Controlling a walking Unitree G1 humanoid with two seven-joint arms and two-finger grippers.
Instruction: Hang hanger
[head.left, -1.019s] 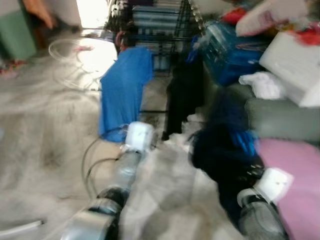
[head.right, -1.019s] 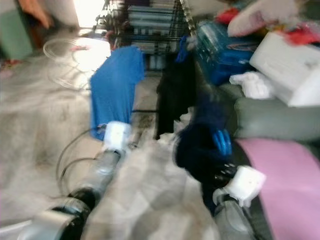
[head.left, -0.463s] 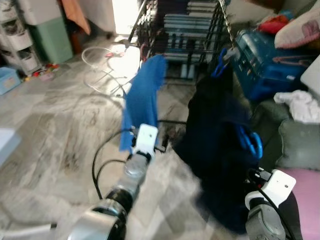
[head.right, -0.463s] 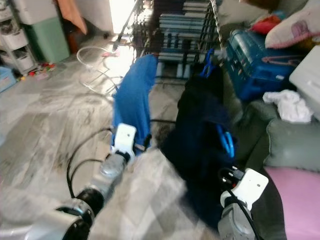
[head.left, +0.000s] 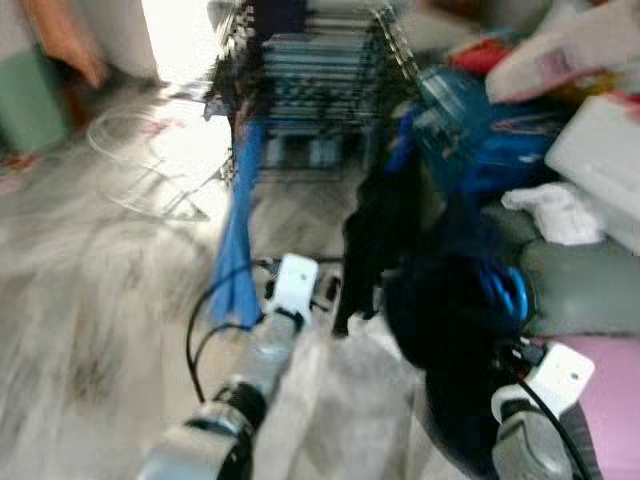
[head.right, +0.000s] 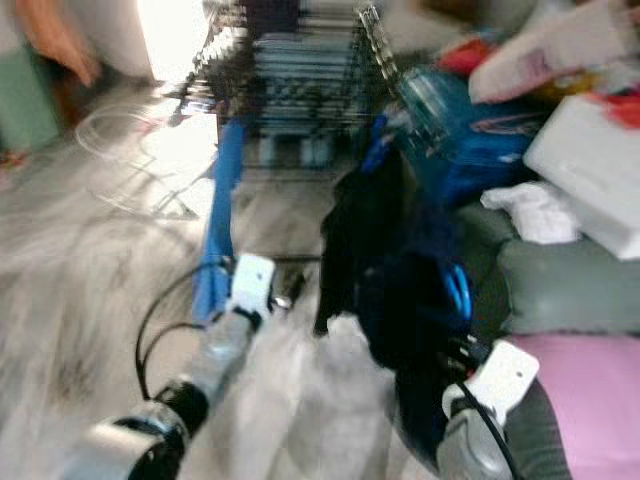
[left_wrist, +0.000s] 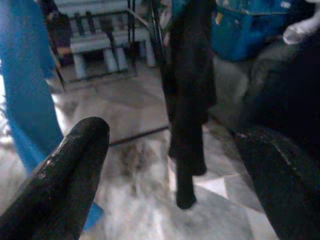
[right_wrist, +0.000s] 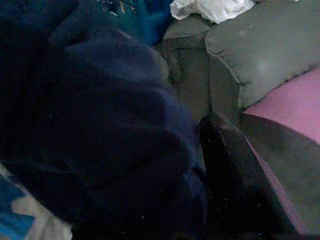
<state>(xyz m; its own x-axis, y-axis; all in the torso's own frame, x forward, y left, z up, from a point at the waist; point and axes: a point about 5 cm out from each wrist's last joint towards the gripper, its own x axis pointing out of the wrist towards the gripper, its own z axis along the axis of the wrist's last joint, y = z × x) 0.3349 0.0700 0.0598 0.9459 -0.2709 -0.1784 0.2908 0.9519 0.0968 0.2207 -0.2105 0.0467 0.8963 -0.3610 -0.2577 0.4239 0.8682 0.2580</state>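
Note:
A black wire drying rack (head.left: 310, 60) stands ahead on the floor. From it hang a blue garment (head.left: 238, 230) and a black garment (head.left: 375, 230). My right gripper (right_wrist: 195, 165) is shut on a dark navy garment (head.left: 450, 330) that sits on a blue hanger (head.left: 505, 290), held low to the right of the rack. One black finger (right_wrist: 230, 170) shows beside the cloth; the other is hidden under it. My left gripper (left_wrist: 170, 134) is open and empty, pointing forward between the two hanging garments.
A blue case (head.left: 470, 110) stands right of the rack. A grey sofa (head.left: 590, 270) at the right carries a white cloth (head.left: 555, 210), a white box (head.left: 610, 150) and a pink cushion (head.left: 610, 400). A black cable (head.left: 205, 320) loops from my left arm.
The whole picture has swung and blurred, so the camera moved. The blue garment now shows edge-on and narrower. The right gripper still holds the navy garment.

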